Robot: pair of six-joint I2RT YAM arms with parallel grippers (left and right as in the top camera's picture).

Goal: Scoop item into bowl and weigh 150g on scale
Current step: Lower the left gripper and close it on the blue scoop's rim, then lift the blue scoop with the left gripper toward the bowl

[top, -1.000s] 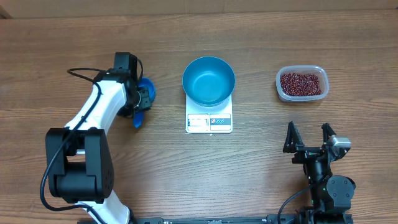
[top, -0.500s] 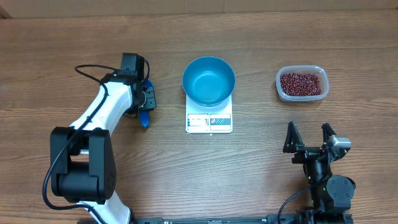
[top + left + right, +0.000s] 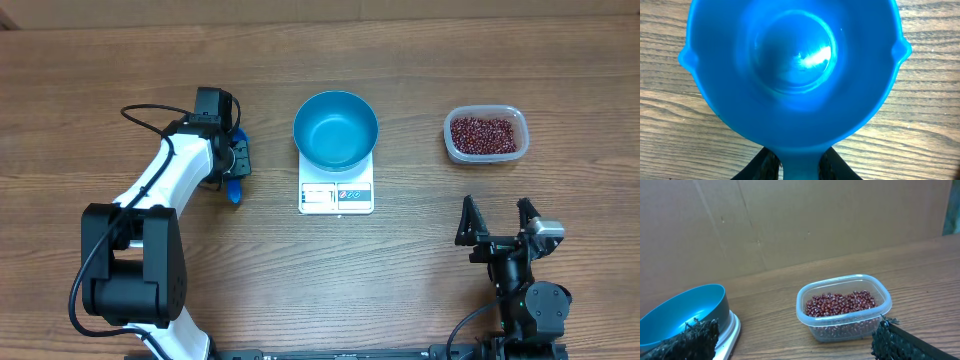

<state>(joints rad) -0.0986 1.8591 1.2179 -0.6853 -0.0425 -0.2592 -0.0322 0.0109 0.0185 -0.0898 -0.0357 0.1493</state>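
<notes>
- Currently we see the bowl (image 3: 335, 130) empty on the scale (image 3: 336, 196), beans (image 3: 485, 134) all in the tub (image 3: 452, 150).
- Our left hand (image 3: 236, 166) pinches the empty scoop (image 3: 790, 75) by its handle; our right hand (image 3: 494, 206) is spread.
- Scooping, weighing: pending.

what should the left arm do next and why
Probably close the left gripper firmly on the scoop by its handle before lifting: its fingers flank the handle, the scoop is empty, and the beans sit in the tub.
</notes>
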